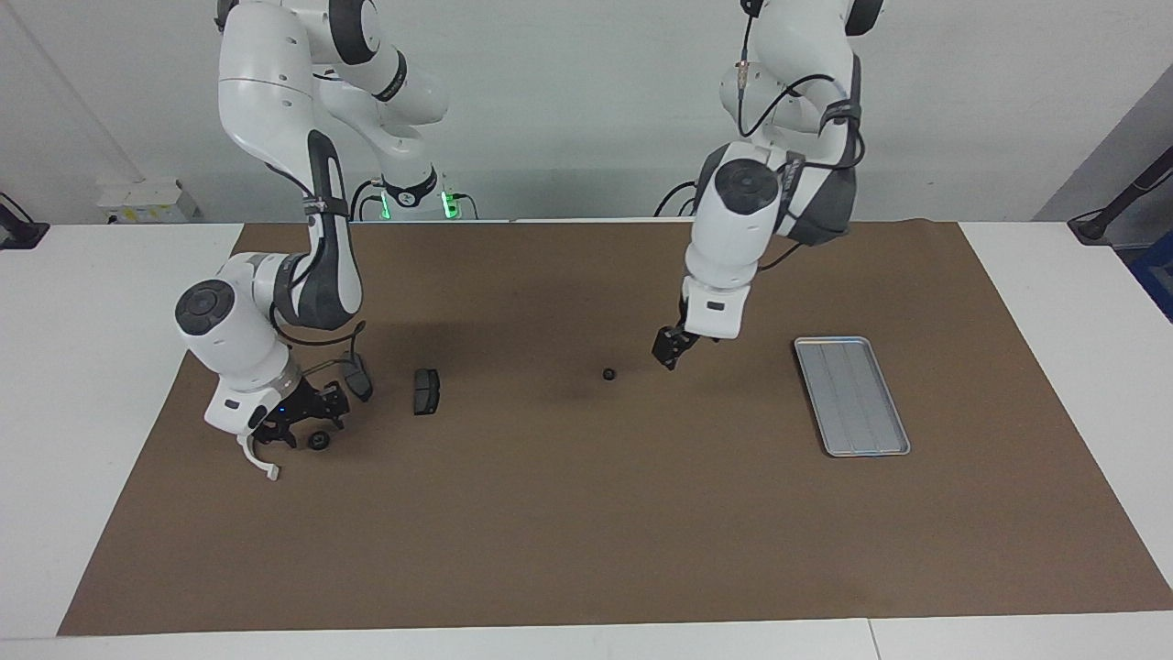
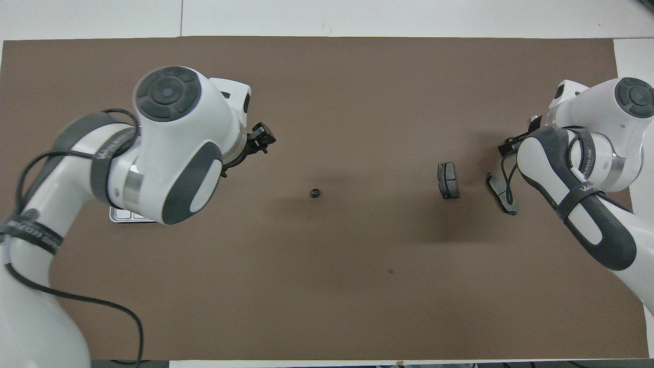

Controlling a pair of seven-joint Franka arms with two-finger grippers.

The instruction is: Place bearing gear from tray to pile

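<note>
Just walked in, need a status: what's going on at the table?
The left hand hangs in the air between the empty tray and a small dark gear lying alone mid-mat. The right hand is low over the pile, by a second small gear, the white bracket and two dark pads.

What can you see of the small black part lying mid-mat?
The part is a small black round piece with a paler centre that looks like a hole; the material can't be told. It lies alone on the brown mat, about midway along the table, between the tray and the nearer dark pad. Nothing touches it; the left hand hangs above the mat beside it.
</note>
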